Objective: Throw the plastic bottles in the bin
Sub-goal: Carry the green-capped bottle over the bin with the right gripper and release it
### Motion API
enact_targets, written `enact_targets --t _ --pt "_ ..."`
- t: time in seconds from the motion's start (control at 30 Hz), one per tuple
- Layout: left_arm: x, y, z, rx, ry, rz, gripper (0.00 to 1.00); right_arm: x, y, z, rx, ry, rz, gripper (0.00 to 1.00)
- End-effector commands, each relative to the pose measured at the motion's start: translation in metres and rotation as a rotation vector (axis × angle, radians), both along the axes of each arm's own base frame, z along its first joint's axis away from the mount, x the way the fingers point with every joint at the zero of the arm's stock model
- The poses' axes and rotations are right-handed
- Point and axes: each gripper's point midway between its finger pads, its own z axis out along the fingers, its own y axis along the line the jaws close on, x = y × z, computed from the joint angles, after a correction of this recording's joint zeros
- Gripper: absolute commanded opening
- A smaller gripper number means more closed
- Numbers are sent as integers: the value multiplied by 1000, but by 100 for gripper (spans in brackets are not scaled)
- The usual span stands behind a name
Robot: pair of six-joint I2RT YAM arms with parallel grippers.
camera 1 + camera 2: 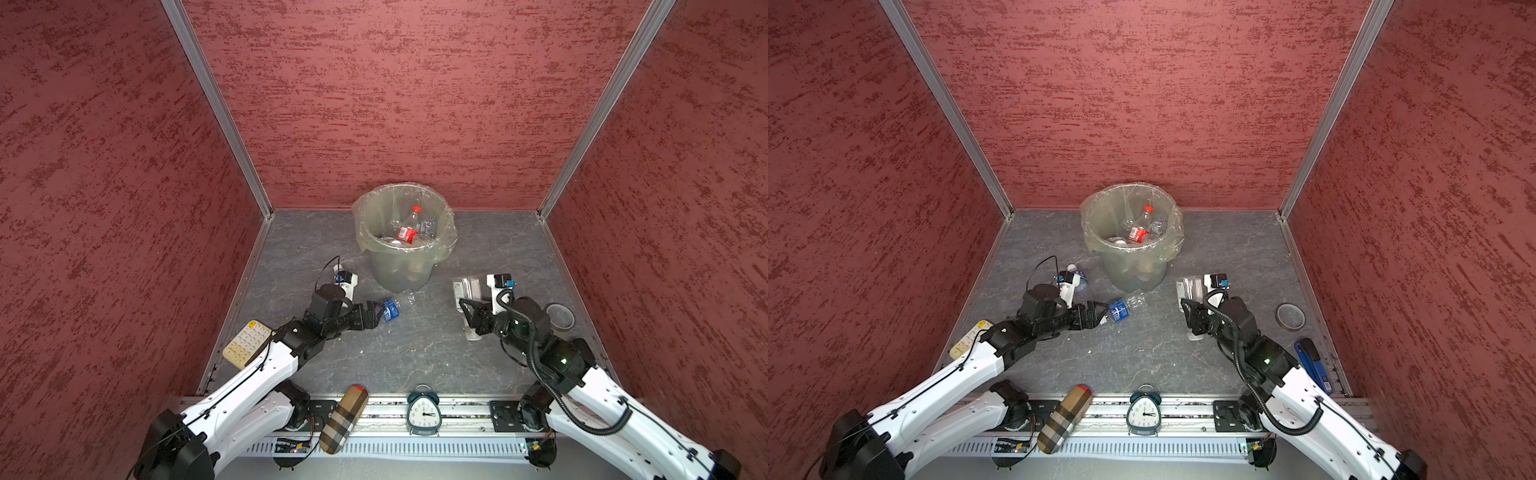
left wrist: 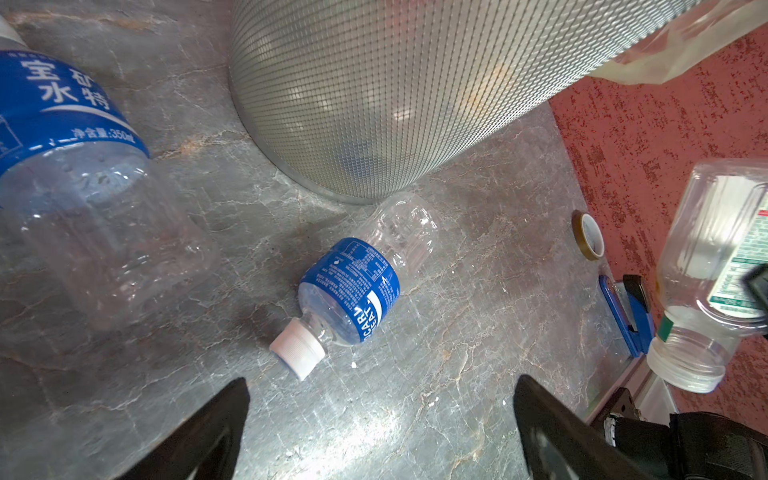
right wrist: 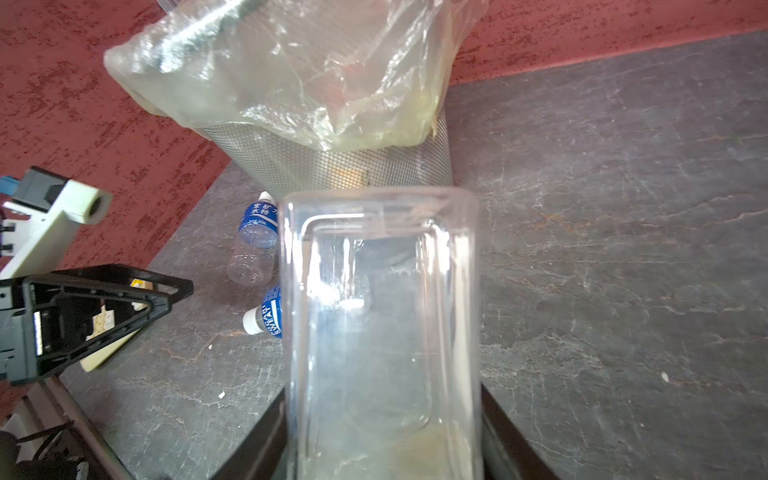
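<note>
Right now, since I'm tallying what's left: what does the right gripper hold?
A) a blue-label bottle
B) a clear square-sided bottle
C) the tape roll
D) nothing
B: the right gripper is shut on the clear square-sided bottle; both blue-label bottles lie on the table.

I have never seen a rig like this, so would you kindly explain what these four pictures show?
It is a two-armed robot at a grey table. Two pictures look down from overhead; the other two come from a camera on each wrist. The left gripper is open, just short of a blue-labelled bottle lying beside the bin. The right gripper holds a clear square bottle. A second blue bottle, a clock, a plaid case and a tape roll are also around. A red-labelled bottle and others lie in the bin.
</note>
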Motion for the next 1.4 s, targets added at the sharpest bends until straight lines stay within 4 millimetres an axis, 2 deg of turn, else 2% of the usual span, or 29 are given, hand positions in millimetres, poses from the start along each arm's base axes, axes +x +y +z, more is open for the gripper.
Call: enact_targets --t 0.0,0.33,0.47,0.6,0.77,0.87,0.9,0.93,1.03,1.1,1.17,1.37 --pt "6 -4 14 0 -50 -6 99 -2 0 15 18 -63 2 29" --pt "9 -14 16 5 -59 -24 99 -9 1 65 110 -185 23 29" --pt "11 -16 13 5 -55 -26 99 -6 6 99 140 -229 35 29" --pt "11 -18 11 5 -54 -31 99 5 18 141 172 -276 45 28" --pt "7 -17 10 -4 -57 -38 99 41 49 191 147 -336 52 28" --pt "4 -14 6 -9 -54 -32 100 83 81 217 94 -370 46 28" --pt "2 -13 4 -11 -50 -31 99 103 92 223 80 -374 37 29" --pt "1 -12 2 -16 -45 -28 99 124 101 229 70 -375 31 38" --pt "-5 -10 -4 -29 -32 -21 99 183 112 235 34 -359 -49 80" --pt "-9 -8 -5 -37 -29 -16 99 210 109 235 4 -336 -109 97" --pt "-12 -6 -4 -38 -29 -11 100 216 107 240 2 -329 -125 99" --pt "-12 -1 -1 -21 -48 -4 99 186 93 265 52 -386 -99 99"
